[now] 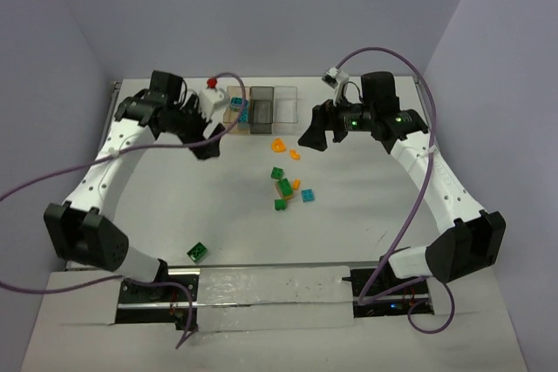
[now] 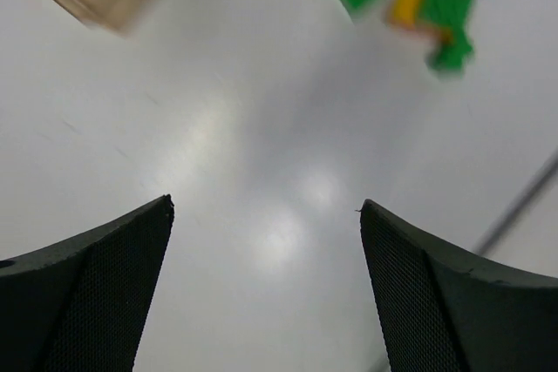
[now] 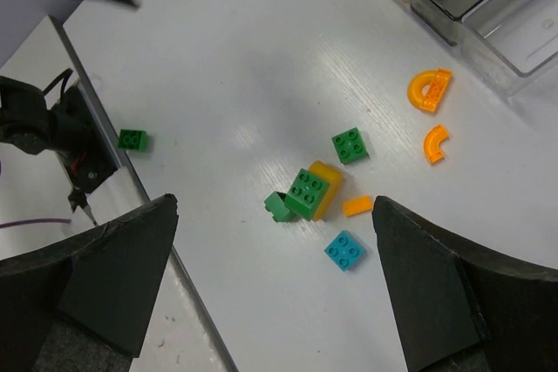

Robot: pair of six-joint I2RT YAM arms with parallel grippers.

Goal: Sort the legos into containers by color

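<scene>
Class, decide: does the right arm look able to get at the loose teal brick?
Probably yes: the right claw hangs open nearby, the teal brick lies apart from the orange piece, and nothing stands between them.

Far edge: containers [image 1: 261, 109] stand in a joined row, walling off only part of that side
Middle: legos [image 1: 284, 187] lie loosely clustered, with two orange arcs [image 1: 279, 144] near the containers' front
Left side: bare table [image 1: 174, 193] gives open passage; one green brick [image 1: 197, 252] sits near the front edge
</scene>
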